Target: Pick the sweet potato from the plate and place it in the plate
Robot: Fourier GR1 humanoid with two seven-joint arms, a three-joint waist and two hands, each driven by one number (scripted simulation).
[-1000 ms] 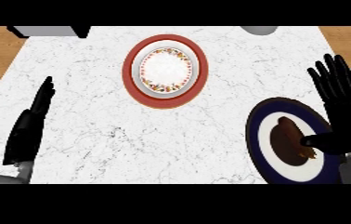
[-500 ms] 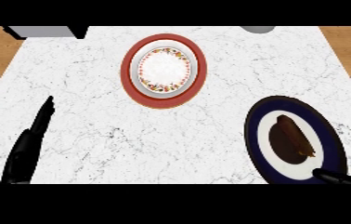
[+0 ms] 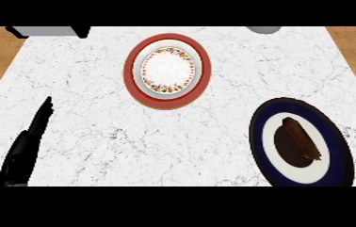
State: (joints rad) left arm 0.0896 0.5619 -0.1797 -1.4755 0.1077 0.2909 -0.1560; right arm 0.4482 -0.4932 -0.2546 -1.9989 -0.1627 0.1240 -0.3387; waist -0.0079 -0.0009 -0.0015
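Note:
A dark brown sweet potato [image 3: 299, 142] lies on a plate with a navy rim [image 3: 261, 134] and white centre at the lower right of the counter. A second plate, with a red rim [image 3: 132, 80] and a flower-patterned white centre, sits empty at the upper middle. My left hand [image 3: 26, 143] shows at the lower left edge, fingers straight and pointing up, resting well away from both plates. My right hand is out of the picture.
The white marble counter [image 3: 90, 70] has wooden edges at the top corners. A grey appliance [image 3: 49, 31] stands at the top left and a grey round object [image 3: 264, 29] at the top right.
My right hand, which was beside the navy plate with a thumb over the sweet potato, has drawn back out of view at the lower right. My left hand has sunk slightly lower.

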